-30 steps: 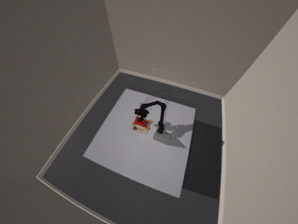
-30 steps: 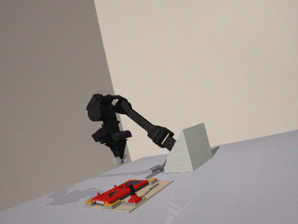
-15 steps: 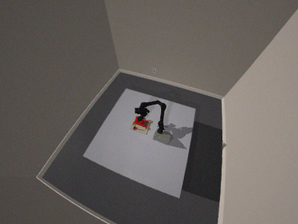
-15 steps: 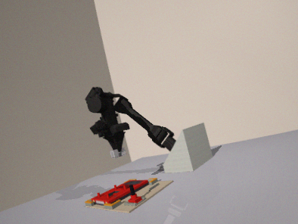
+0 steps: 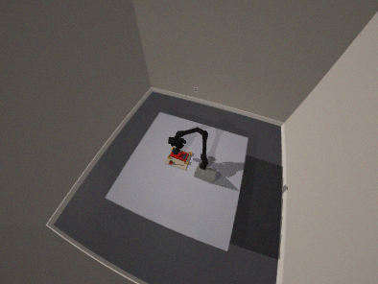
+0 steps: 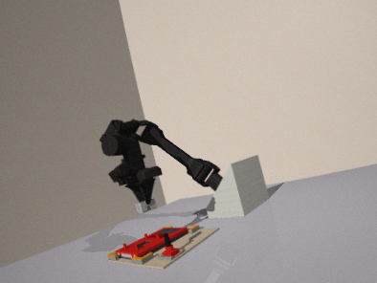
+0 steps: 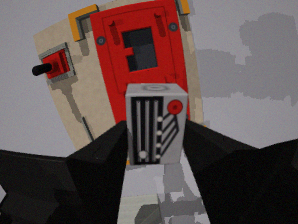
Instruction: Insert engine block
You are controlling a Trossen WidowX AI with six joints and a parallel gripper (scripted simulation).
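The grey engine block (image 7: 156, 125) (image 6: 143, 207) is held upright between the fingers of my gripper (image 7: 154, 126) (image 6: 146, 203), which is shut on it. Its striped face with a red disc faces the wrist camera; I cannot make out its slot. The red car body (image 7: 112, 67) (image 6: 158, 239) (image 5: 178, 155) lies below, with a gap between it and the block. Its dark rectangular opening (image 7: 146, 50) shows beyond the block's top in the wrist view. A small red rib (image 7: 128, 52) juts into that opening from the left. The block hides part of the body.
The car body lies on a beige board (image 7: 55, 40) (image 6: 183, 250) with orange and grey corner pieces. A red piece with a black lever (image 7: 57, 64) (image 6: 169, 251) stands beside the body. The arm's pale wedge-shaped base (image 6: 239, 191) (image 5: 205, 174) stands behind the board in the exterior view.
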